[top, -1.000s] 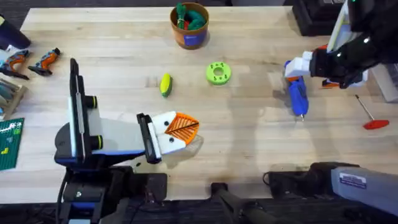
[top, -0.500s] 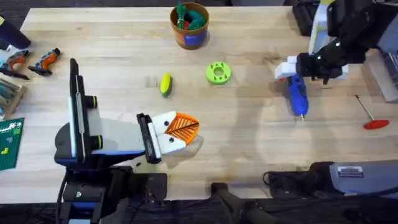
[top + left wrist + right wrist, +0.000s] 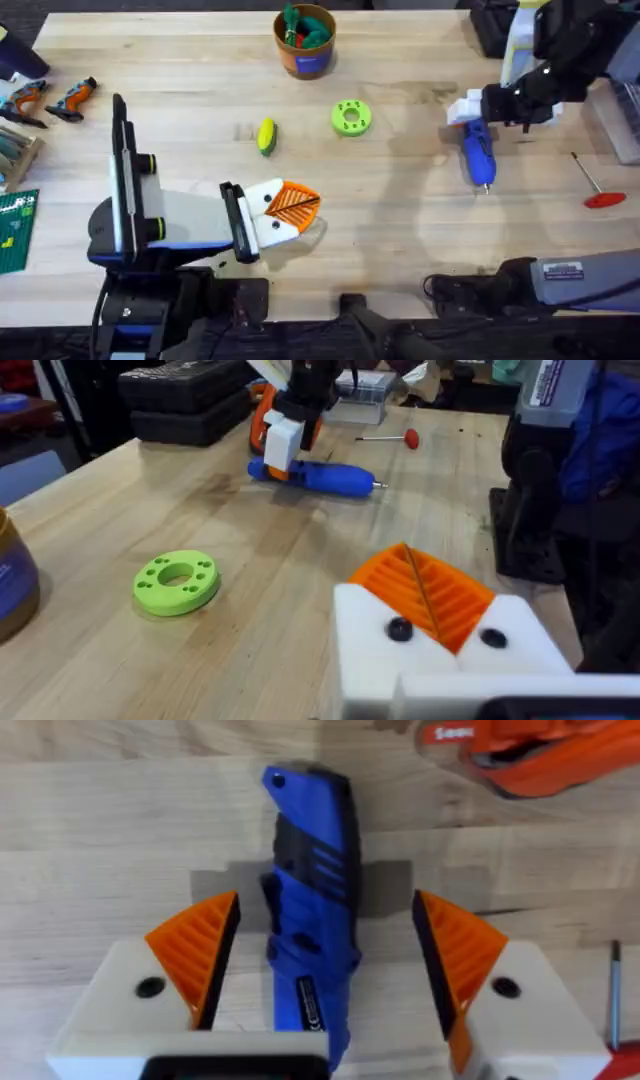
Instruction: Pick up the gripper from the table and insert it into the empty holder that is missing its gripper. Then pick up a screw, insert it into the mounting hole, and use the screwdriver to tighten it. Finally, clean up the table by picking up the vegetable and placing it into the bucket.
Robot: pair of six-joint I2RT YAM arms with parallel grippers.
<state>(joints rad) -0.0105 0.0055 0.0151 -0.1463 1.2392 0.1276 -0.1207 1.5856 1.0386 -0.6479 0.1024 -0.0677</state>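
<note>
Your table point(image 3: 180, 60) is pale butcher-block wood, its boards running left to right, with scuffs and faint dark marks near the middle. Your right gripper point(image 3: 325, 965) hangs over the blue screwdriver point(image 3: 478, 155) at the table's right side, fingers spread wide with the orange pads on either side of the body and not touching it; the screwdriver lies flat on the wood, bit pointing toward you. Your left gripper point(image 3: 290, 208) rests low over the near left part of the table, its two orange tips pressed together with nothing between them. The vegetable point(image 3: 266, 135) lies on bare wood near the centre, with the lime-green disc point(image 3: 351, 117) just to its right and apart from it. The bucket point(image 3: 305, 42) stands at the far edge, already holding green and red pieces. A thin rod with a red handle point(image 3: 596, 188) lies near the right edge. At the far left edge you have orange-and-black tools point(image 3: 48, 98) and a green board point(image 3: 16, 230); black cases point(image 3: 190, 400) sit at the far right corner.
</note>
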